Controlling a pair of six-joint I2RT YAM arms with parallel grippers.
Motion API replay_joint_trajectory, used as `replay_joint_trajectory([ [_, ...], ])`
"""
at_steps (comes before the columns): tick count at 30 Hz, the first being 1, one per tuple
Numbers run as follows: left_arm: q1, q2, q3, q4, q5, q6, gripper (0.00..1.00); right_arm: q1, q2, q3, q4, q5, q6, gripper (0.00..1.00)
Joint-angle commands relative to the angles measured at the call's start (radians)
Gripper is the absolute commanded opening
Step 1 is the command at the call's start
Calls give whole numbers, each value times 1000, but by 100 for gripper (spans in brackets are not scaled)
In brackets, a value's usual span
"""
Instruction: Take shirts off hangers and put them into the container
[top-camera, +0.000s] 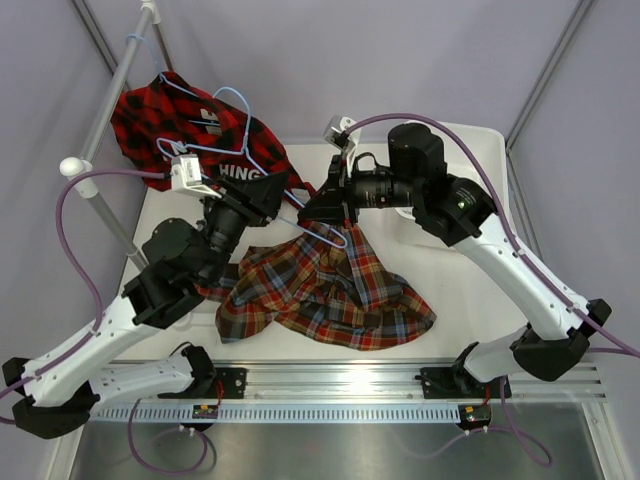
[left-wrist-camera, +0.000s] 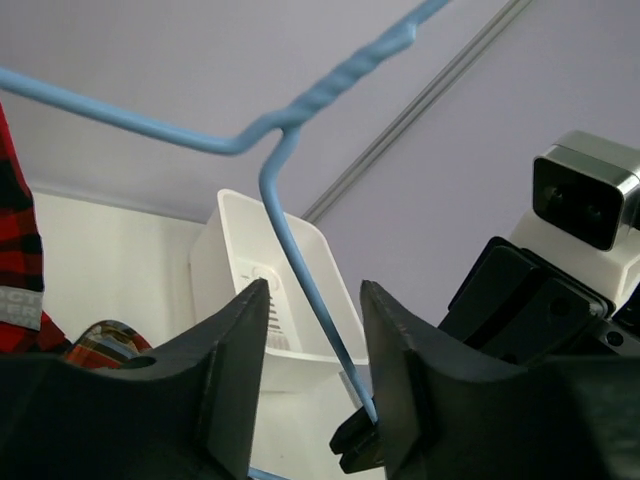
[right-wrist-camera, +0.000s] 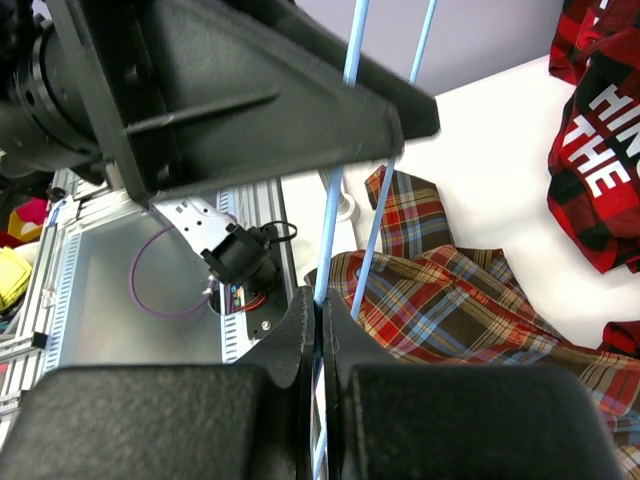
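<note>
Left wrist view: the hanger (left-wrist-camera: 285, 215) wire runs between the left hand's (left-wrist-camera: 315, 300) half-parted fingers, ungripped. The right hand (right-wrist-camera: 320, 310) pinches the wire tight. The plaid shirt (top-camera: 330, 290) lies beneath on the surface (top-camera: 450, 280). The container (left-wrist-camera: 240, 230) stands behind, and the red shirt (top-camera: 165, 125) hangs at the left.

A light-blue wire hanger (left-wrist-camera: 300, 260) runs loose between the left fingers (left-wrist-camera: 230, 380) and pinched in the right fingers (right-wrist-camera: 290, 340), with the multicolour plaid shirt (top-camera: 320, 295) crumpled beneath them, the red-and-black shirt (top-camera: 160, 125) draped on a second hanger (top-camera: 245, 110) beyond the left fingers, and the white container (left-wrist-camera: 240, 235) past both.
</note>
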Motion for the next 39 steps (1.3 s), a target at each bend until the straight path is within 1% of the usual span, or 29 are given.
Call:
replay_joint_trajectory([
  [1,-3,-27,52,21,-57,31,35,-1,-43,-9,-5,8,-17,0],
  [2,-3,-24,55,15,-60,32,26,1,-44,-9,-6,8,-18,0],
  [3,-3,-22,58,9,-60,31,9,1,-43,-9,-11,3,-18,0],
  [4,-3,-20,61,9,-60,29,0,1,-41,-4,-14,-3,-20,0],
  [8,-5,-2,79,9,-51,21,0,4,-28,19,-26,-20,-15,0],
  [10,-3,10,92,-25,-53,15,0,6,-28,28,-37,-15,-22,1],
  [11,-3,10,92,-23,-51,24,0,7,-35,26,-37,11,-19,9],
  [13,-3,4,89,-26,-60,21,0,9,-53,11,-26,34,-22,31],
  [14,-3,1,87,-26,-66,24,0,9,-76,3,-23,52,-19,55],
  [16,-3,-7,81,-39,-80,23,0,9,-104,-33,-18,115,-14,74],
  [17,-3,-11,75,-36,-94,18,0,9,-144,-53,-9,168,-9,86],
  [19,-3,-23,60,-34,-105,14,0,9,-191,-142,32,207,-8,88],
  [20,-3,-28,55,-35,-114,9,0,9,-242,-171,46,242,-9,88],
  [24,-3,-36,43,-39,-135,-20,0,9,-348,-346,136,259,-29,86],
  [25,-3,-36,43,-42,-140,-41,0,9,-378,-418,187,269,-35,83],
  [27,-3,-37,43,-48,-145,-58,0,9,-393,-472,218,275,-69,81],
  [28,-3,-37,43,-48,-146,-67,0,9,-396,-510,239,260,-83,75],
  [30,-3,-36,43,-43,-148,-92,0,9,-405,-550,302,229,-88,67],
  [31,-3,-36,43,-40,-149,-97,0,9,-406,-578,317,220,-88,54],
  [32,-3,-36,43,-34,-146,-110,0,9,-408,-589,333,217,-110,51],
  [34,-3,-33,44,-29,-138,-129,0,9,-411,-610,377,217,-111,52],
  [39,-3,-27,50,-25,-126,-144,0,7,-385,-583,367,198,-120,57],
])
